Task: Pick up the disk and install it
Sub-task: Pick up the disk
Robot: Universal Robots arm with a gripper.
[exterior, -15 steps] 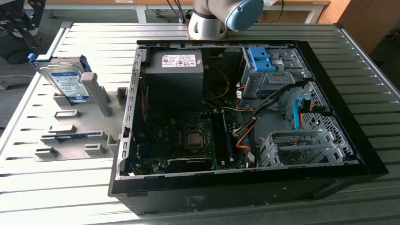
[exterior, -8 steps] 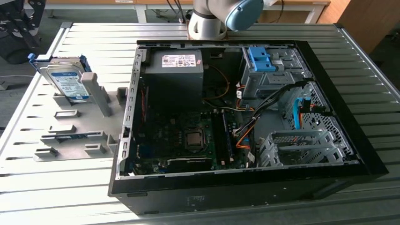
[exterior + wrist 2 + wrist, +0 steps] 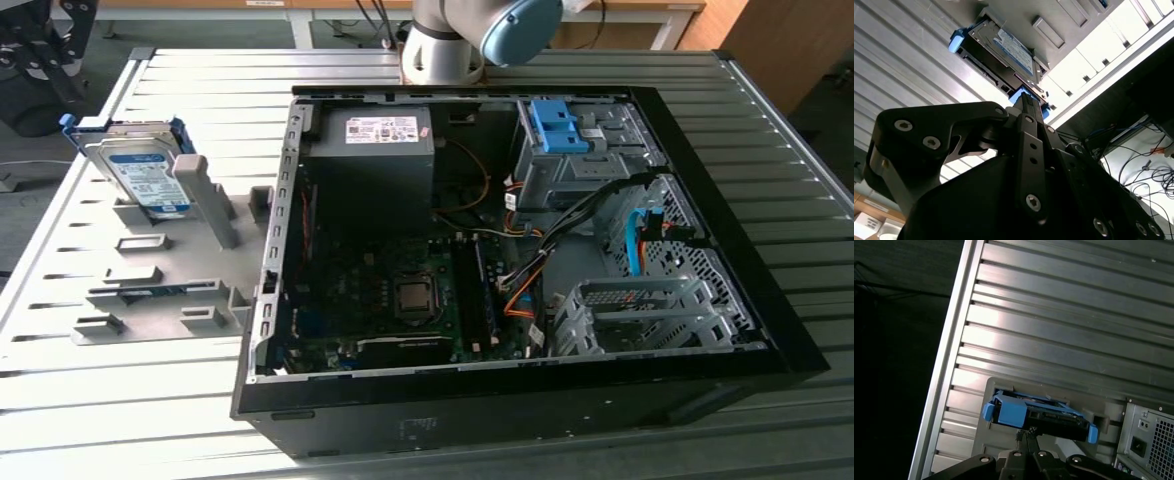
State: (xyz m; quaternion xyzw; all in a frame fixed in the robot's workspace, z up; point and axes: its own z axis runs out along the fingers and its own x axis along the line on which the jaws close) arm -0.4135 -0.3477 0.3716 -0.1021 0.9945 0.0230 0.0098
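The disk is a silver drive with a white-and-blue label and a blue frame. It leans on edge in a grey fixture at the exterior view's left. In both wrist views the disk lies just beyond the fingertips. My gripper hangs over the disk's far end, its black fingers together and nothing between them. The gripper's tip stands close to the blue frame, and whether it touches I cannot tell.
An open black computer case fills the middle and right of the slatted metal table. Inside are a motherboard, a power supply, a blue bracket on a drive cage and an empty metal cage.
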